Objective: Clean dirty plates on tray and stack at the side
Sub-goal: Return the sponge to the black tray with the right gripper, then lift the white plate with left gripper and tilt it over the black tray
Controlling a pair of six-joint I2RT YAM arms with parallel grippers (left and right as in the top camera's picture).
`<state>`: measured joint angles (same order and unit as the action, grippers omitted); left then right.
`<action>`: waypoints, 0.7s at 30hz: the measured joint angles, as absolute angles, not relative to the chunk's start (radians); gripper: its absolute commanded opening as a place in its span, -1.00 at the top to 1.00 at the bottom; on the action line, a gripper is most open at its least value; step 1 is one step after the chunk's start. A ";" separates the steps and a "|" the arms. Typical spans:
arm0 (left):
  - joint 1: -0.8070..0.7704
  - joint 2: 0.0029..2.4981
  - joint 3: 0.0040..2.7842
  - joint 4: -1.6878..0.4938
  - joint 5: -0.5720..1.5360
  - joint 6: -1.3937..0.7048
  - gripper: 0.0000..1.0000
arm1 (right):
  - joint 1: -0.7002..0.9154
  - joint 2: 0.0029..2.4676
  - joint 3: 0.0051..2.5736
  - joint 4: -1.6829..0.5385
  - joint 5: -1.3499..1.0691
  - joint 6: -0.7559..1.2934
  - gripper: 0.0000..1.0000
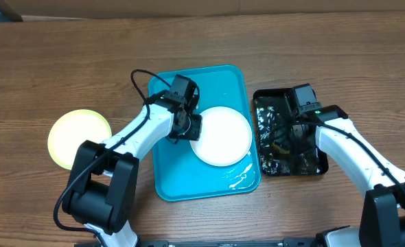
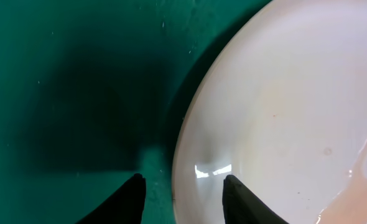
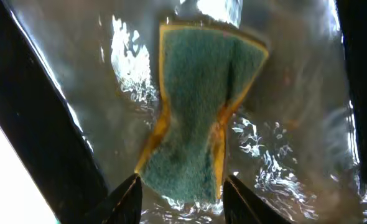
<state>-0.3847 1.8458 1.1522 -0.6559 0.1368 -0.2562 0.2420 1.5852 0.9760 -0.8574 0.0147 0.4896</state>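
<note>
Left gripper [image 2: 183, 179] is straddling the round white plastic plate [image 1: 221, 135] at its rim on the turquoise rectangular plastic tray [image 1: 171, 178], fingers apart. Right of that tray, right gripper [image 3: 181, 179] is hovering, fingers parted, over a green-and-yellow sponge [image 3: 199, 93] in the glossy black tray [image 1: 268, 171].

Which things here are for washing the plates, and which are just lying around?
For the job: white plate, yellow-green plate, blue tray, sponge, black tray of water.
Just there: wooden table, tan strip behind it.
</note>
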 measured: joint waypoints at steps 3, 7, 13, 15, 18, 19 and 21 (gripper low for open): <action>-0.385 1.846 1.124 -0.637 0.136 -0.258 0.49 | 0.242 1.578 0.988 -0.913 0.010 0.478 0.13; -0.385 1.846 1.105 -0.627 0.135 -0.258 0.92 | 0.242 1.502 1.034 -0.981 0.003 0.463 0.03; -0.385 1.845 1.121 -0.644 0.140 -0.255 0.92 | 0.242 1.289 1.125 -1.034 -0.001 0.448 -0.15; -0.385 1.846 1.159 -0.733 0.120 -0.255 0.92 | 0.240 1.229 1.133 -1.047 -0.004 0.449 -0.25; -0.387 1.846 1.279 -0.875 0.063 -0.252 0.92 | 0.214 1.165 1.133 -1.071 -0.010 0.458 -0.34; -0.390 1.846 1.333 -0.921 0.042 -0.252 0.92 | 0.195 1.153 1.133 -1.073 -0.011 0.460 -0.33; -0.404 1.846 1.449 -0.994 -0.001 -0.251 0.92 | 0.155 1.143 1.133 -1.074 -0.018 0.465 -0.33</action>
